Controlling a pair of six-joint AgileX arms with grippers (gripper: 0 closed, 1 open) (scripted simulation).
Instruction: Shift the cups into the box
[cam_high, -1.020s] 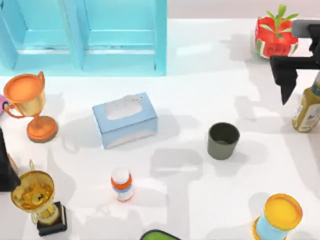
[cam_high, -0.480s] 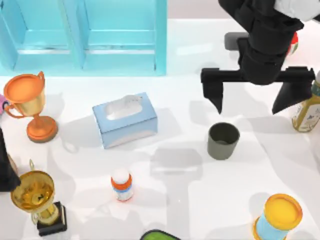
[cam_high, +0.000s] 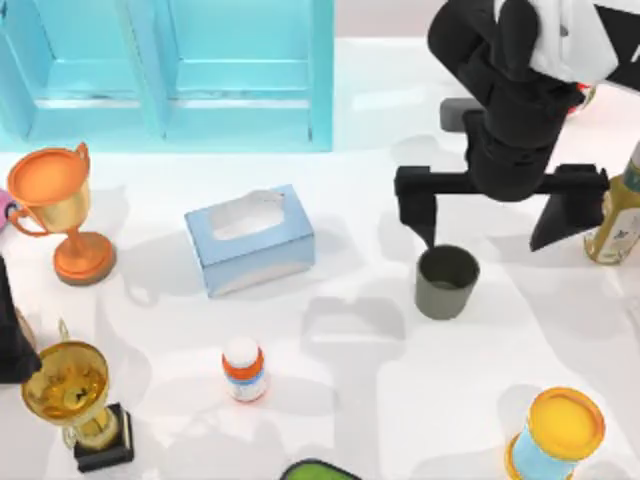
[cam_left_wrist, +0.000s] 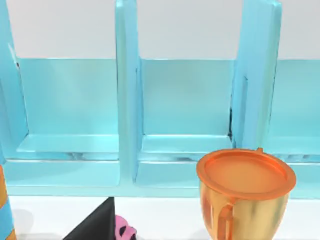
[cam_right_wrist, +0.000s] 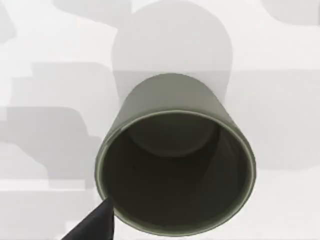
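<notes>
**Right hand spread wide over the cup**

Nearest the camera edge of the tabletop (cam_high: 380, 400) stand a gold trophy (cam_high: 72, 395), a small pill bottle (cam_high: 243, 368) and a yellow-lidded can (cam_high: 560, 432), all well apart from the work. Further in, the cup (cam_high: 446, 281) stands upright on the right half, mouth up. The right hand (cam_high: 493, 215) hangs just behind and above it, fingers spread wide, one tip at the cup's far rim and the other out to the right, so the hand is not centred on the cup. That wide spread leaves room to drop around the wall; in the right wrist view the cup (cam_right_wrist: 175, 160) sits straight below, one fingertip at its rim. A tissue box (cam_high: 250, 240) lies left of centre. The left hand is parked at the left edge beside the orange trophy (cam_high: 55, 205); I cannot tell its opening. Farthest back, the blue box (cam_high: 165, 75) waits, open compartments facing up.
</notes>
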